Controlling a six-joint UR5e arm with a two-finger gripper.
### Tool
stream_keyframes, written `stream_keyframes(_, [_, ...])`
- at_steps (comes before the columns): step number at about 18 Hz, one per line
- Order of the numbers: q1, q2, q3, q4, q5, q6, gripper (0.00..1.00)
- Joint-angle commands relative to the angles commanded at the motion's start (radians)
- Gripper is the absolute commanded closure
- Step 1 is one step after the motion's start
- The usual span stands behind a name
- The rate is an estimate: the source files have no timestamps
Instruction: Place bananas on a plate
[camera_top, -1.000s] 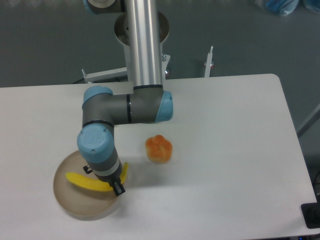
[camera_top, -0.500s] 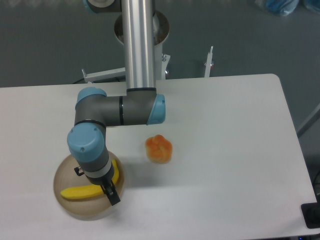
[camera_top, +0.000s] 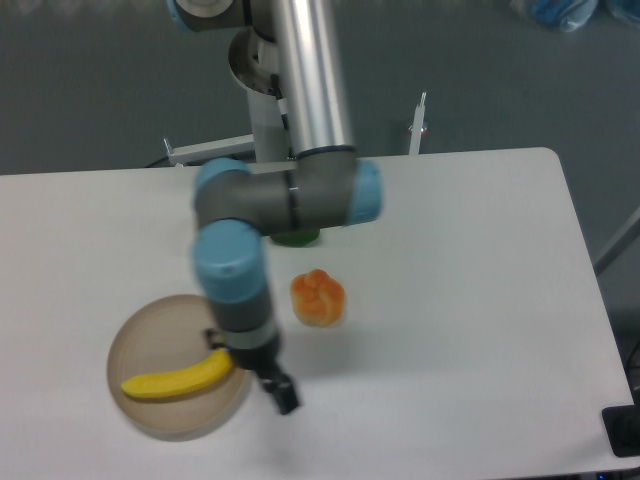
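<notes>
The yellow banana (camera_top: 177, 378) lies on the tan plate (camera_top: 150, 425), so the putting-down step looks done, and the tool (camera_top: 284, 396), blurry and holding nothing, with its gap too blurred to tell, should next just keep moving away from the plate.

We can read no text, label, brand, number or sign anywhere: none on the arm, the worktop (camera_top: 450, 300), or anything upon it.

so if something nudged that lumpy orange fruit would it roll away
Probably only a wobble: the orange fruit looks squat and lobed, not a smooth ball. It seems to sit flat on the table, so a firmer push would likely slide it.
</notes>
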Motion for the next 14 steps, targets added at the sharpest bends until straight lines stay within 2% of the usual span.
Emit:
stream_keyframes(2, [0.06, -0.006, 0.012, -0.038, 0.0, 0.046, 0.0])
stream_keyframes(4, [0.121, -0.006, 0.022, -0.125, 0.006, 0.152, 0.0])
stream_keyframes(5, [0.153, -0.006, 0.046, -0.174, 0.003, 0.233, 0.0])
stream_keyframes(7, [0.187, -0.023, 0.072, -0.219, 0.002, 0.287, 0.0])
stream_keyframes(11, [0.22, -0.071, 0.132, -0.239, 0.0, 0.295, 0.0])
stream_keyframes(14, [0.223, -0.087, 0.14, -0.232, -0.003, 0.296, 0.0])
